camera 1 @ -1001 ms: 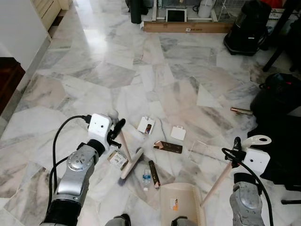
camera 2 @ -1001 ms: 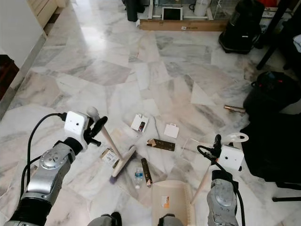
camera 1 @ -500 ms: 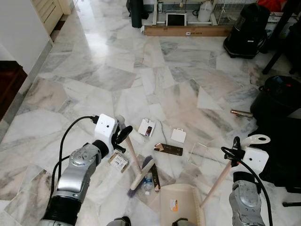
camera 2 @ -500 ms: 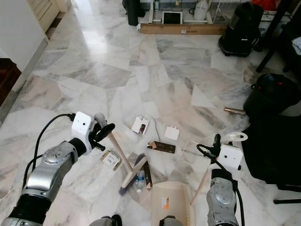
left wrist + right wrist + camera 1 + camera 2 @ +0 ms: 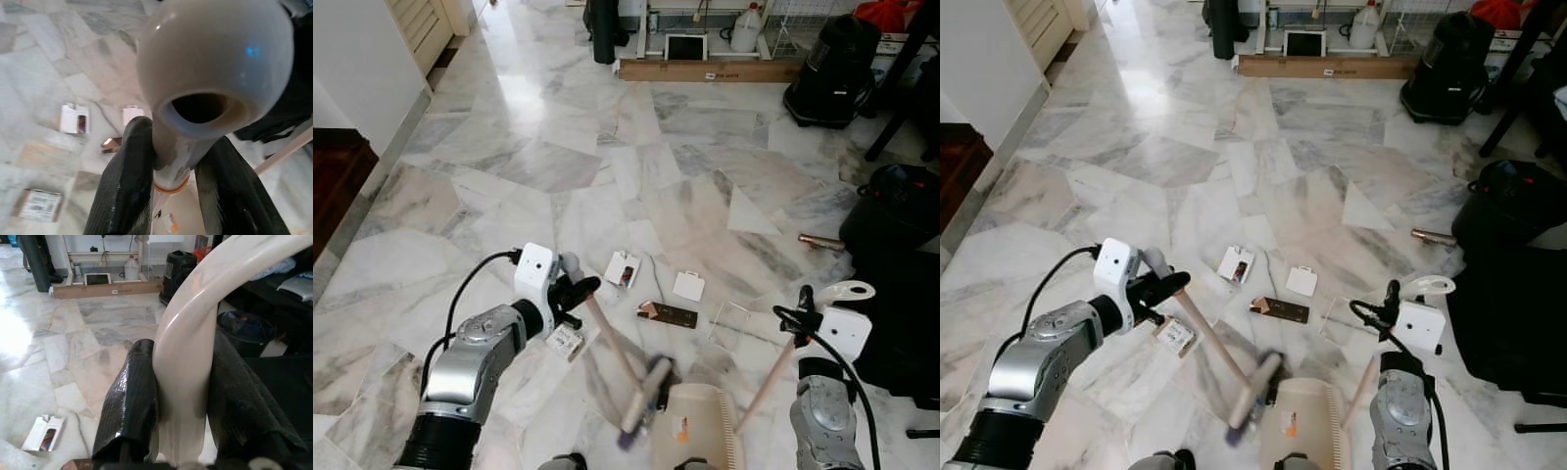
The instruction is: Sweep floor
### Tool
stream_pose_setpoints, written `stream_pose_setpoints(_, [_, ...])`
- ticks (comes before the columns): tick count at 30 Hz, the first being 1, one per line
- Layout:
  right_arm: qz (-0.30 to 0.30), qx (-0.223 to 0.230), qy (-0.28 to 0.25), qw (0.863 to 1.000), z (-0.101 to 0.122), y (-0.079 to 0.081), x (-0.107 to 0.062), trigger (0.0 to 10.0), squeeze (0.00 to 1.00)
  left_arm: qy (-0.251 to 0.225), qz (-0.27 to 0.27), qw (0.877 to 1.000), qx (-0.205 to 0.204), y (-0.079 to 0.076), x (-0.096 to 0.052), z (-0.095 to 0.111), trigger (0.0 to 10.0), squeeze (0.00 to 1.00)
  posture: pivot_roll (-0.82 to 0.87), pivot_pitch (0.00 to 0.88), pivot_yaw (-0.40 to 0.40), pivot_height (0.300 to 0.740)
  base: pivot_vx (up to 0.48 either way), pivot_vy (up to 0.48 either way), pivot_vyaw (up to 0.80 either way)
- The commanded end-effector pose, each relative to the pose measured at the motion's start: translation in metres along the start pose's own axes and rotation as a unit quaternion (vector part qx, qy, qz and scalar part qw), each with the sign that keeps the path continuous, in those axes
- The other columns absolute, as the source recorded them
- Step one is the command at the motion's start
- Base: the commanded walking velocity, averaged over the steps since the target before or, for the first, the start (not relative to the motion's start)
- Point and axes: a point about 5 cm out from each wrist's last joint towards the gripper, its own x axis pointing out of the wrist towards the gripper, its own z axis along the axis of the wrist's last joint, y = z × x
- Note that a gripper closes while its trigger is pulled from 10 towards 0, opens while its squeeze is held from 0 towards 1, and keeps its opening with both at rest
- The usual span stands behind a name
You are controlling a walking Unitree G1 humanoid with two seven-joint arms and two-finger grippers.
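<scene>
The left claw clamps the broom, its head at the dustpan, whose handle the right claw grips. Toward 12 o'clock, the packets lie unswept on the floor: barely underway.

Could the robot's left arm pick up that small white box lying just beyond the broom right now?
Probably not yet. The left gripper is shut on the broom, so its jaws are full. The small white box lies on bare floor nearby, nothing covering it, so it would need to release the broom first.
</scene>
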Motion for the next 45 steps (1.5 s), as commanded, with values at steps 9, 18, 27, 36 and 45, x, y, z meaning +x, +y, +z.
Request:
stream_pose_setpoints(9, [0.000,0.008,-0.005,1.000,0.001,0.005,0.000,10.0,0.00,0.011,-0.024,1.000,0.004,-0.003,-0.001,-0.001,10.0,0.00,0.13,0.157,0.002,0.740,0.000,0.000,0.00])
stream_pose_setpoints(18, [-0.008,-0.026,-0.004,1.000,0.002,0.000,0.002,10.0,0.00,0.008,-0.053,0.999,0.013,-0.003,-0.005,0.004,10.0,0.00,0.13,0.163,0.003,0.740,0.000,0.000,0.00])
stream_pose_setpoints(27, [-0.014,-0.060,-0.015,0.998,0.006,-0.007,0.003,10.0,0.00,0.012,-0.022,0.999,0.034,0.001,0.000,-0.001,10.0,0.00,0.11,0.167,0.005,0.740,0.000,0.000,0.00])
stream_pose_setpoints(36, [-0.012,-0.062,-0.010,0.998,0.003,-0.002,0.002,10.0,0.00,-0.083,0.099,0.990,0.057,0.026,-0.002,0.030,10.0,0.00,0.12,0.173,0.001,0.740,0.000,0.000,0.00])
stream_pose_setpoints(45, [-0.011,-0.065,-0.005,0.998,0.000,-0.001,0.000,10.0,0.00,-0.054,0.087,0.990,0.093,0.031,-0.005,0.026,10.0,0.00,0.13,0.170,-0.001,0.740,0.000,0.000,0.00])
